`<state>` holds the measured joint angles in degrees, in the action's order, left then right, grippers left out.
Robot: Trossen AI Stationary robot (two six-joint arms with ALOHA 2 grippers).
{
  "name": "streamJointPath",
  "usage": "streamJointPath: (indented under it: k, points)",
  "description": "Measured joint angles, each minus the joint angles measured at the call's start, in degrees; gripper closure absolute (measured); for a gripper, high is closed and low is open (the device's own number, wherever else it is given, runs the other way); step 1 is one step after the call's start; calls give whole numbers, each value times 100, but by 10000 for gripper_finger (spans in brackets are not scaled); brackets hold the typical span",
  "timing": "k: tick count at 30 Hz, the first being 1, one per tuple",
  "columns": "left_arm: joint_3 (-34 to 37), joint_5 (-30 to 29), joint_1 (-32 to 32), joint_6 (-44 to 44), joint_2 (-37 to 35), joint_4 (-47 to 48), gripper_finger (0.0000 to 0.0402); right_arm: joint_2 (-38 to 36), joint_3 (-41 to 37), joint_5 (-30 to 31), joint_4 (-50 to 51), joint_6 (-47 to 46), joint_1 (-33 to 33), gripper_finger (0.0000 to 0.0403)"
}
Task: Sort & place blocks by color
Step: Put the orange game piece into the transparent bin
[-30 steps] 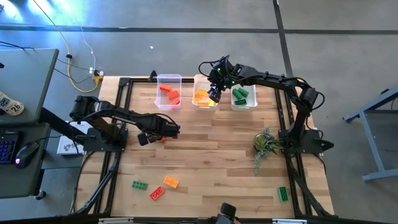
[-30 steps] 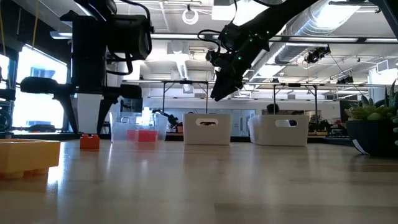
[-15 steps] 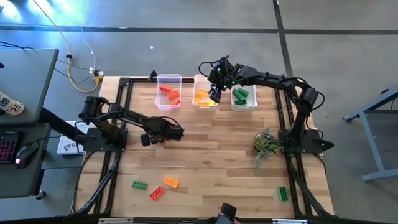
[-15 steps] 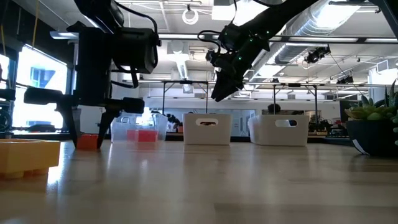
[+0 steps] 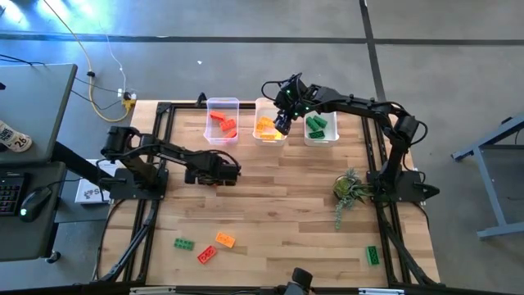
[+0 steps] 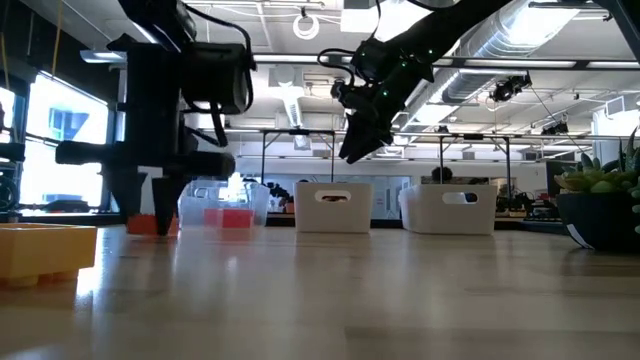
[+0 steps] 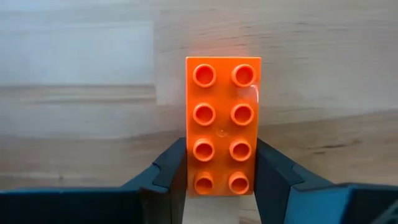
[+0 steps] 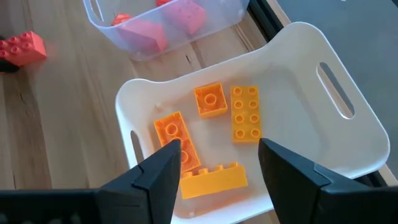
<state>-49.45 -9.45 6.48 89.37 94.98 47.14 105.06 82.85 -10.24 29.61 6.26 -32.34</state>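
Observation:
A red-orange two-by-four studded block (image 7: 222, 124) lies flat on the table left of centre, studs up. My left gripper (image 5: 214, 176) is down on it, shut on its near end (image 6: 163, 222). My right gripper (image 8: 217, 174) hangs open and empty over the middle bin (image 5: 268, 124), which holds several orange blocks (image 8: 214, 134). The left bin (image 5: 222, 120) holds red blocks and the right bin (image 5: 321, 127) green ones. Loose blocks lie near the front edge: green (image 5: 183, 243), orange (image 5: 225, 239), red (image 5: 206, 255), and another green (image 5: 372, 255). My left gripper pinches the red-orange block between its two fingers, one on each long side at the end nearest the wrist (image 7: 222, 177). The fingers (image 7: 171, 171) come from above, pointing down, and lie across the block. The block rests flat on the table.
A green plant sprig (image 5: 350, 190) lies near the table's right side, by the right arm's base. The three bins stand in a row along the far edge. Bare wood shows in the table's middle (image 5: 286, 205).
My left gripper has come down from above the table onto the red-orange block, and its fingers now stand at table height on either side of it. My right arm has kept still over the middle bin.

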Motion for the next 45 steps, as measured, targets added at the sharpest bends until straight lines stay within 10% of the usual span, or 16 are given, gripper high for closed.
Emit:
streamJointPath:
  k: [18,31,45]
  points:
    - [-16,-1468,1811,-3594,-2096,-577,288,0,0,0,-79,-1202,367,201]
    - [-20,-113,3637,-6173,-2013,-2108,278,0,0,121,-229,-2290,1013,201]
    - [-20,50,4419,-7615,-2013,-2357,260,-2,0,906,-509,-3479,1607,201]
